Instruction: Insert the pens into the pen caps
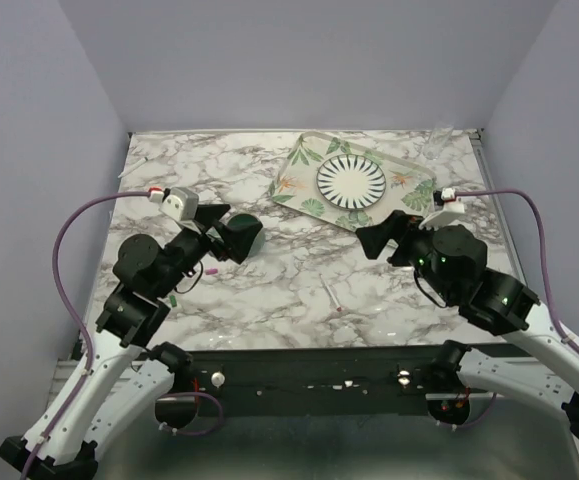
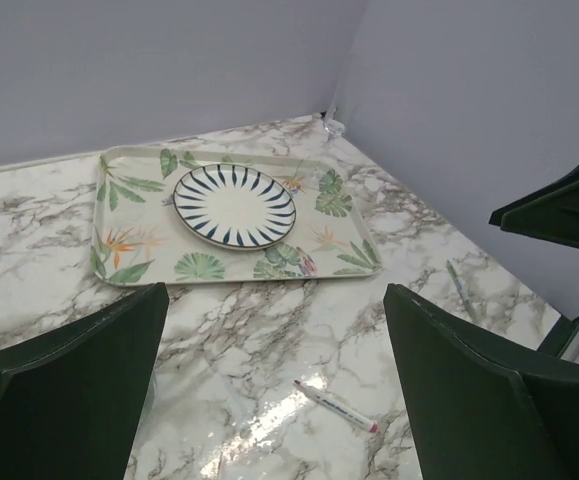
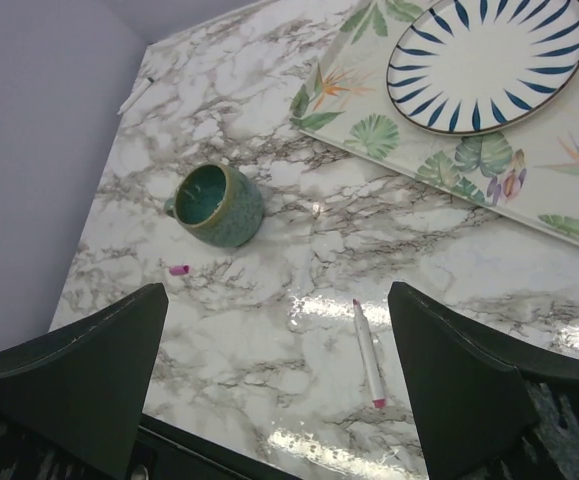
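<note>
This is a robotics lab cell, a staged test booth and not a lived-in room. Plain lavender walls (image 1: 29,100) box in the left, far and right sides of a marble-patterned surface (image 1: 269,290). At its near edge a black mounting rail (image 1: 309,368) carries two dark machines, the left arm (image 1: 139,265) and the right arm (image 1: 464,265), each trailing purple cables (image 1: 499,191) to a small white plug block. The few household things look set out as props: a leaf-printed tray (image 1: 304,160) with a blue-striped plate (image 1: 352,181) at the far side, a green glazed cup (image 3: 214,205), and a stick pen (image 3: 369,352) lying loose on the marble.
</note>
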`<action>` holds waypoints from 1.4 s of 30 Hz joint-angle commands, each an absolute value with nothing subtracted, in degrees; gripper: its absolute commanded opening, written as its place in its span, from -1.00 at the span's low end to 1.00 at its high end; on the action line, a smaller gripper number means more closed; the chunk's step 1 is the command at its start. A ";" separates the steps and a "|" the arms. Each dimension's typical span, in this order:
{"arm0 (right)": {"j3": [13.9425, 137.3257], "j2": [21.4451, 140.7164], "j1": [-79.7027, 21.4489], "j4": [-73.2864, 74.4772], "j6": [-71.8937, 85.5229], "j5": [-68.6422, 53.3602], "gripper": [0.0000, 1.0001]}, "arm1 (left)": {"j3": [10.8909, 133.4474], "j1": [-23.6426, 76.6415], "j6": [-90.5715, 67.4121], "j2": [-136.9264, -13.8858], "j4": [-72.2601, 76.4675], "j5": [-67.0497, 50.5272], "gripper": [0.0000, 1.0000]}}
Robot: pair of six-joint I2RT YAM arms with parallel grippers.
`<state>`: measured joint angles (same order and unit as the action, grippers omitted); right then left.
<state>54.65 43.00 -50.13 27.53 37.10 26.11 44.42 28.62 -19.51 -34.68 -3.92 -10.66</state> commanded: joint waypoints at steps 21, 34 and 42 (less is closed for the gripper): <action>48.34 34.37 -49.75 23.03 36.04 12.66 1.00 | 76.44 9.43 -28.46 -71.51 -14.84 33.31 0.74; 45.35 29.27 -49.75 22.60 39.82 12.66 1.00 | 109.49 -10.72 -41.21 -115.11 -16.08 13.98 0.13; 46.66 31.11 -49.75 21.62 37.45 18.35 1.00 | 123.65 -16.69 -54.65 -133.84 -18.53 13.09 0.15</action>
<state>45.56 29.80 -50.13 23.07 39.00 13.89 117.49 -14.00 -44.38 -127.48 -15.97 14.41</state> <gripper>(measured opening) 0.998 0.571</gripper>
